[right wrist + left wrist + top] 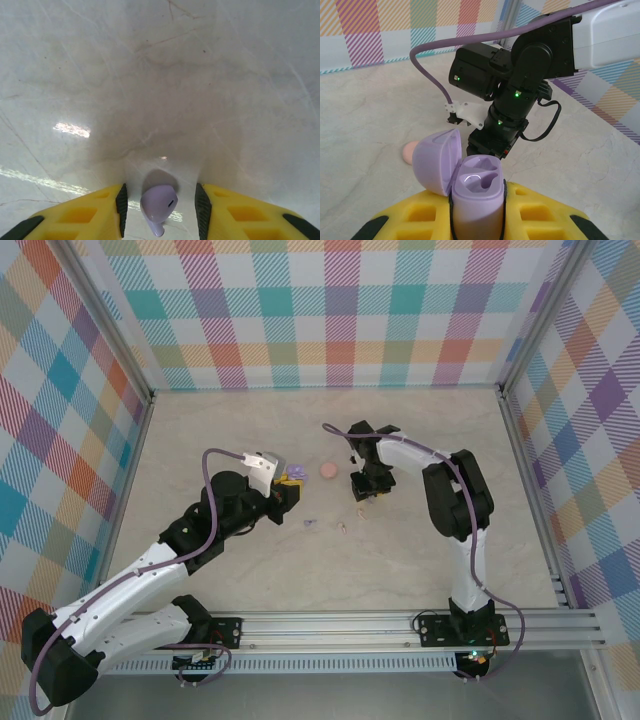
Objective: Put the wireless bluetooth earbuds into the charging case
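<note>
Right claw (160,192) stands partly open, its yellow fingers on either side of a purple earbud (159,202), with a visible gap on each side, so nothing is clamped yet. That bud sits low on the pale surface (160,75), head up and stem pointing back toward the wrist. Left claw (477,205) is closed narrow on the purple charging case (476,187), holding it mouth-up with the lid (437,160) swung open to the left and both wells bare. From above, a second purple earbud (310,524) and two beige earbuds (342,528) lie loose on the surface between the two arms, and a pink disc (327,470) sits just beyond the case.

The pickup looks like the weak point. The bud is rounded and smooth, so fingers closing off-centre would likely squirt it forward or spin it. A grip on the head alone could leave the stem at an angle that will not drop into its well. The wells are small, and the bud could catch on the case rim and fall. The two wrists are close together, so a careless approach could also knock the lid shut.
</note>
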You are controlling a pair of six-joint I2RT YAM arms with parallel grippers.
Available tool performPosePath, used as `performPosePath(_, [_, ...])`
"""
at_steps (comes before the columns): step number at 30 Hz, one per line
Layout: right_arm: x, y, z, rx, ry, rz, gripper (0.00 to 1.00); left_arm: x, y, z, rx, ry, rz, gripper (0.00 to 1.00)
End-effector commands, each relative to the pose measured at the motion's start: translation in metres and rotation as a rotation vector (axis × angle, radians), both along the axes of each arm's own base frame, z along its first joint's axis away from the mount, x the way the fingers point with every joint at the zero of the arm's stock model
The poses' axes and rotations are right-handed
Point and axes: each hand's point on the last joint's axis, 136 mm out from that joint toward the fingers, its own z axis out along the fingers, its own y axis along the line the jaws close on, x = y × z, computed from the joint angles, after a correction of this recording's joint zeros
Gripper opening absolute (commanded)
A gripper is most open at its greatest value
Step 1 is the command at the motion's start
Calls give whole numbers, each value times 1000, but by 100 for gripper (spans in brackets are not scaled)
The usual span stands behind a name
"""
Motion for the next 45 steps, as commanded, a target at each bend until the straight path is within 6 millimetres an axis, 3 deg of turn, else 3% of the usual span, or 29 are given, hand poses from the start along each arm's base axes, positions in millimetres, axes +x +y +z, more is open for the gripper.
performPosePath(1, [-6,-3,-11,-51,41,20,40,-2,-4,11,-35,-28,-6,7])
performPosePath(8, [-8,-9,-23,-90,57,-16,35,-3,-3,12,-36,-29,-5,6])
performPosePath(14, [-6,-11,-24,-84,49,-66,24,-3,-3,11,-34,-25,-6,6])
performPosePath(18, [-2,-16,-18,-63,27,-125,21,-4,-4,8,-30,-19,-11,6])
performPosePath(25, [4,-18,3,125,-37,-239,20,0,-7,-1,-21,3,-8,6])
performPosePath(31, [7,-21,30,371,-76,-356,19,9,-15,-17,-47,37,-7,5])
performPosePath(35, [4,-13,58,560,-115,-374,18,18,-21,-31,-78,60,-10,5])
performPosePath(45, [-22,16,161,934,-234,-255,20,32,-41,-46,-141,35,-72,5])
